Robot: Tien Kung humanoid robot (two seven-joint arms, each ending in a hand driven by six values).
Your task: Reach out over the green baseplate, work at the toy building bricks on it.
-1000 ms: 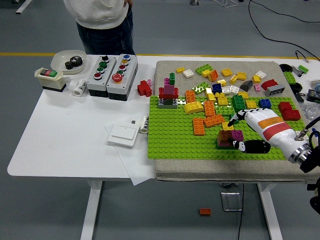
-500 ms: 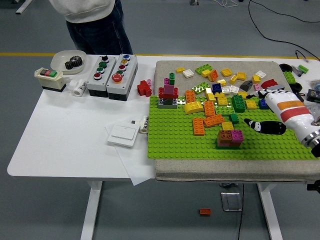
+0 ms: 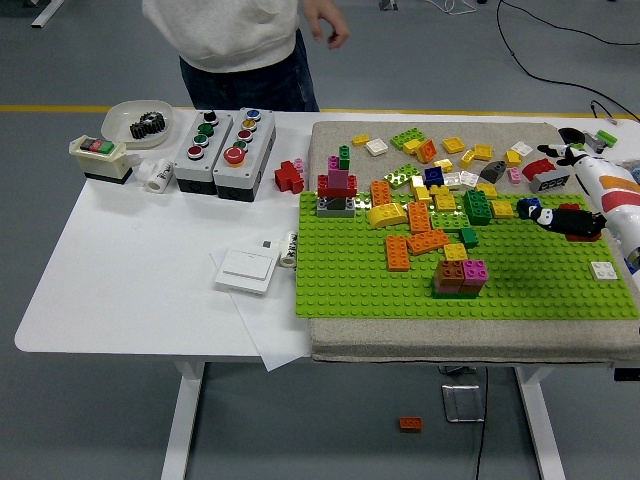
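The green baseplate (image 3: 400, 290) lies on a grey mat (image 3: 330, 340) on the right half of the white table (image 3: 130, 290), and toy bricks crowd its far part: a small stack of brown, orange and pink bricks (image 3: 461, 277) stands near the middle, orange bricks (image 3: 418, 232) lie just beyond it, a curved yellow brick (image 3: 386, 214) sits further back, and a red and pink tower on a grey base (image 3: 338, 189) stands at the far left corner. A lone white brick (image 3: 603, 269) rests near the right edge of the plate, and more loose bricks (image 3: 455, 150) are scattered on the mat behind. The right hand (image 3: 575, 205) hangs over the far right corner of the plate, above a red brick, its black fingers (image 3: 548, 217) relaxed and pointing left, holding nothing, well apart from the stack. Left of the mat sit a red brick cluster (image 3: 289, 177), two button boxes (image 3: 224, 141), a white switch plate (image 3: 248, 269) on paper, a small switch (image 3: 97, 152) and a bowl holding a gear (image 3: 140, 122). A person (image 3: 240, 40) stands at the far side
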